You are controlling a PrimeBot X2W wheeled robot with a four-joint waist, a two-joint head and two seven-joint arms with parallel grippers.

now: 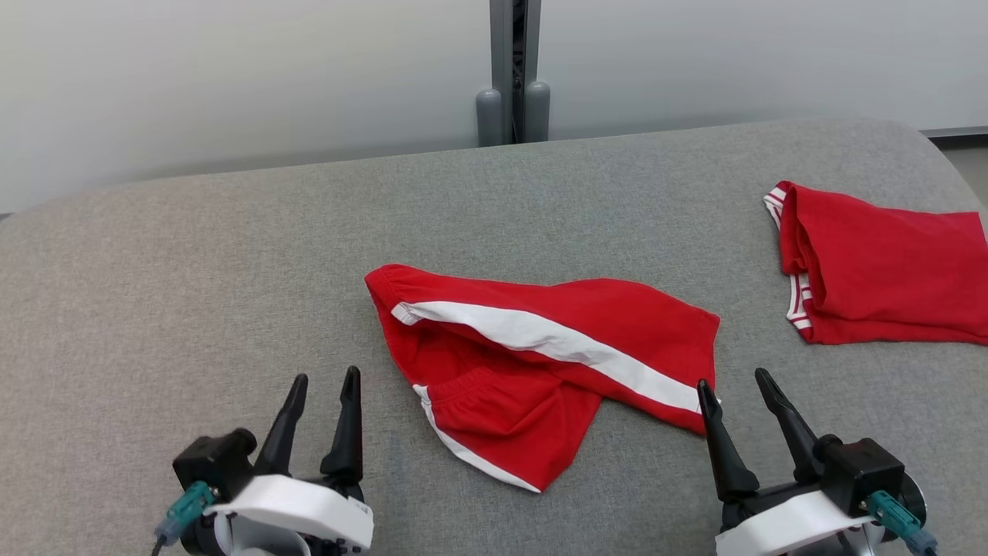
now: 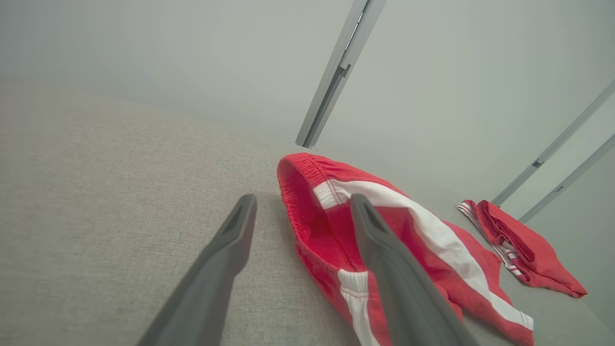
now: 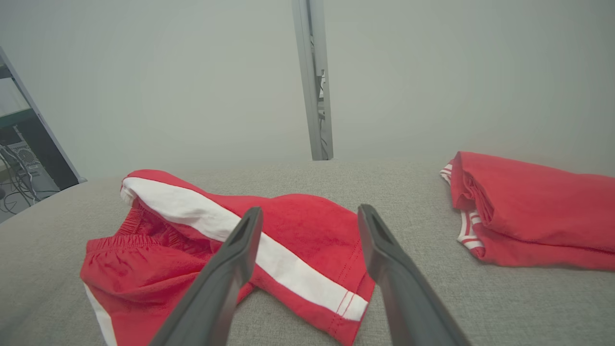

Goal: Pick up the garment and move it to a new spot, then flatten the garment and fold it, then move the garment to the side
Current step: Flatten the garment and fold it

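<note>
The garment (image 1: 540, 363) is a pair of red shorts with white side stripes, lying crumpled in the middle of the grey surface (image 1: 193, 293). It also appears in the left wrist view (image 2: 384, 230) and the right wrist view (image 3: 288, 240). My left gripper (image 1: 324, 377) hovers open at the lower left, apart from the shorts' waistband. At the lower right my right gripper (image 1: 732, 377) is open too, its left finger close to the shorts' leg hem. Both grippers hold nothing.
A second red garment (image 1: 880, 266), folded, with white trim, lies at the far right of the surface, also seen in the right wrist view (image 3: 533, 206). A grey post (image 1: 515, 69) stands behind the surface against the pale wall.
</note>
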